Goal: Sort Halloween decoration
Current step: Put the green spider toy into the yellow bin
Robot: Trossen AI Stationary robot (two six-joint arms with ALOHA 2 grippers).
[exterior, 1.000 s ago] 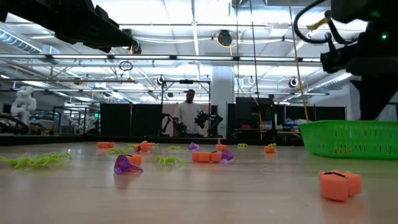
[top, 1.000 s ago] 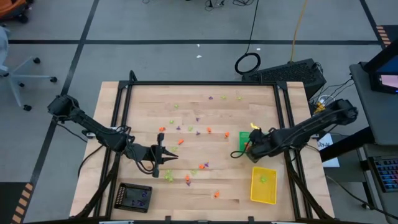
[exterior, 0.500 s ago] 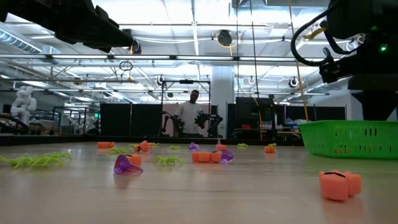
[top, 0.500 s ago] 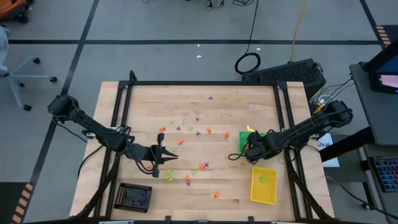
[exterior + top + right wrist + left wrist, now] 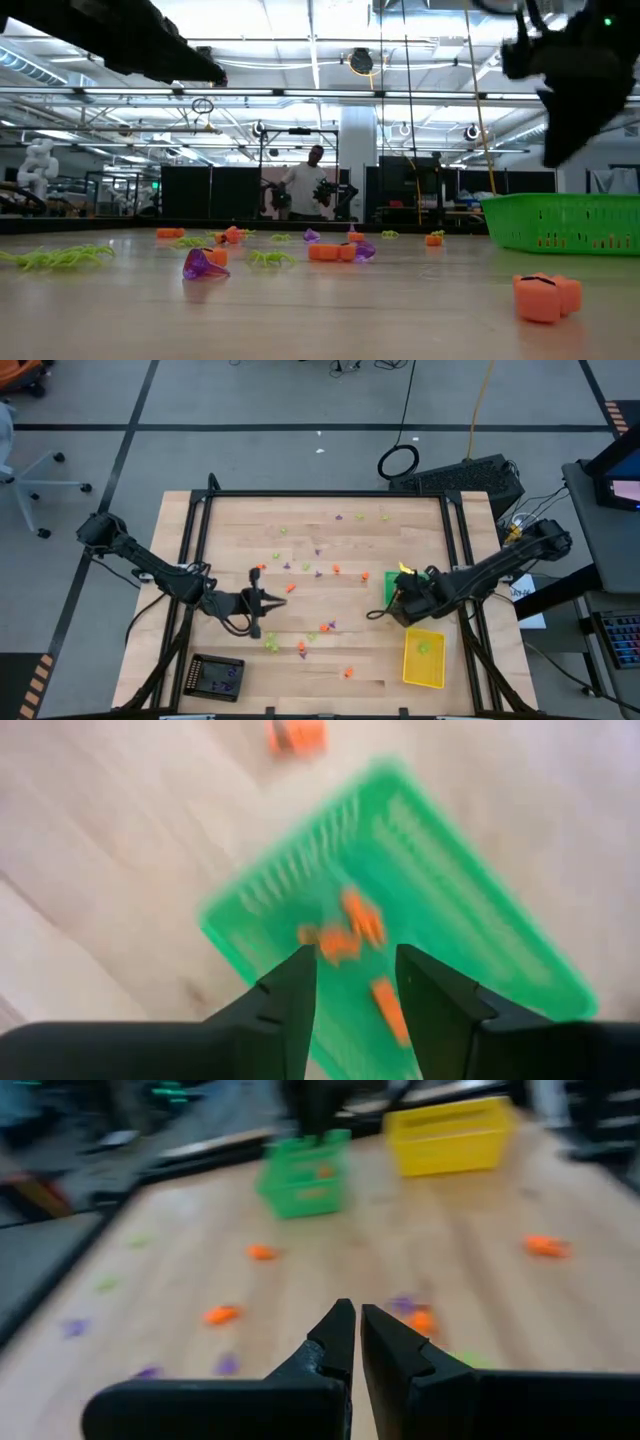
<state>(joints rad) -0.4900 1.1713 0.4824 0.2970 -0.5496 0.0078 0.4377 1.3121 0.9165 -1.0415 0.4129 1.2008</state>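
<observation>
Right gripper (image 5: 392, 596) has shifted a little since a second ago and its jaws have parted; it now hangs over the green tray (image 5: 390, 586) with the jaws open and nothing between them. The right wrist view shows that tray (image 5: 440, 920) as ribbed, slotted plastic with a few orange trinkets (image 5: 345, 932) lying inside (blurred, shapes unclear). Left gripper (image 5: 277, 600) has edged up the table from where it was, jaws closed and empty, well above the pale wood-grain table (image 5: 400, 520). The Halloween decoration (image 5: 300, 585) is tiny orange, purple and lime plastic pieces scattered over the middle of the table, between the two arms. In the low view there is a blocky orange piece (image 5: 541, 295), a translucent purple one (image 5: 203, 264) and a spindly lime one (image 5: 60, 257). Yellow tray (image 5: 423, 657) sits near the table's front edge at right, black tray (image 5: 216, 677) at front left. A person (image 5: 310, 188) stands far behind.
</observation>
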